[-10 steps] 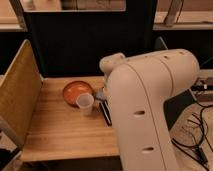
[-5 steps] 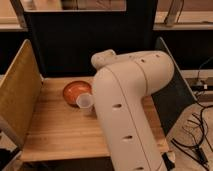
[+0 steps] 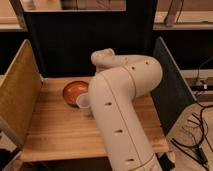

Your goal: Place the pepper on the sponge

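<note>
The robot's big white arm [image 3: 122, 100] filled the middle of the scene. It rose from about six o'clock at the near edge, bent over at a rounded joint and reached back toward twelve o'clock. Its bulk covered the centre and much of the right half of the wooden surface [image 3: 60, 135].

The end effector was out of sight somewhere behind that arm, so I could not tell whether it was open, closed or gripping anything.

I could not make out the pepper or the sponge either. If they were on the surface, the arm was in front of them.

On the surface, out toward ten o'clock from its centre, sat an orange bowl [image 3: 74, 91]. A small white cup [image 3: 83, 102] stood just beside it at the bowl's four o'clock. The arm partly covered the cup, and the two may have been touching, though I could not be sure.

A yellow panel [image 3: 17, 95] stood upright along the surface's nine o'clock side. A dark panel [image 3: 170, 85] stood along its three o'clock side, and a dark wall [image 3: 75, 45] closed off the back at twelve. Beyond the dark panel, toward four o'clock, loose cables [image 3: 195, 135] lay on the floor.
</note>
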{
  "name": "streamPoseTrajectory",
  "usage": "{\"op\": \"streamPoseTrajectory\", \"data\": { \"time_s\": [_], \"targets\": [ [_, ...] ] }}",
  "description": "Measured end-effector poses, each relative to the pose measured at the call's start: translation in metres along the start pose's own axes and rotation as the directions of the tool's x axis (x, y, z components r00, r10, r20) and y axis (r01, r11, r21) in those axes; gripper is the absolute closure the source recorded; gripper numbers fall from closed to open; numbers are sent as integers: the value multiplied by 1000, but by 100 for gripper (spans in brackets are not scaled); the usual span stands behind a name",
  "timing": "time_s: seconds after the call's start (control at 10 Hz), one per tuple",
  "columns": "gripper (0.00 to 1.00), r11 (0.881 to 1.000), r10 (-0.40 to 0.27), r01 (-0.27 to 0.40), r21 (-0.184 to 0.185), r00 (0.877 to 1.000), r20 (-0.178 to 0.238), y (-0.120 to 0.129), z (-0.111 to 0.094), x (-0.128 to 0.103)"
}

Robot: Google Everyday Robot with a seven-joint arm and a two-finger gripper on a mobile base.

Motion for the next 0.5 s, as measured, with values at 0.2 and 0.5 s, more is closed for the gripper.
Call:
{"op": "streamPoseTrajectory", "data": {
  "time_s": [0.2,0.5],
  "targets": [
    [89,1000,6,-6,-2,1000,1,-1,0,-1],
    [58,1000,7,-7,-2,1000,1,-1,0,0]
  ]
}}
